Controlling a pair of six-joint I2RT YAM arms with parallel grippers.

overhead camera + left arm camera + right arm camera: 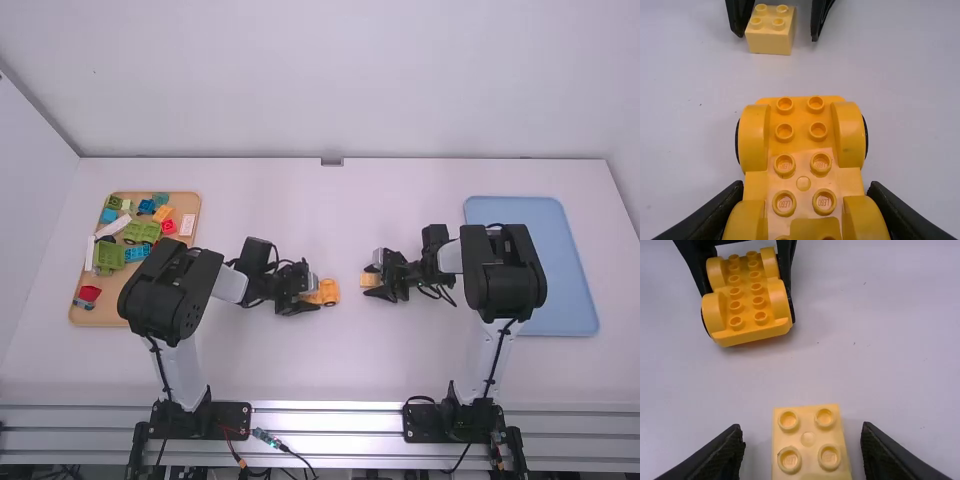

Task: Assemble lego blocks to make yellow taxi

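Near the middle of the table, my left gripper is shut on the sides of a yellow car base. In the left wrist view, black fingertips of the left gripper press the studded car base from outside its yellow fenders. To its right, my right gripper stands open around a pale yellow brick. The right wrist view has the right gripper with gaps on both sides of this four-stud brick. Whether the car base touches the table, I cannot tell.
A wooden tray at the left holds several loose blocks in green, blue, red, white and orange, partly behind the left arm. A light blue tray lies at the right, partly behind the right arm. A short gap separates the two grippers.
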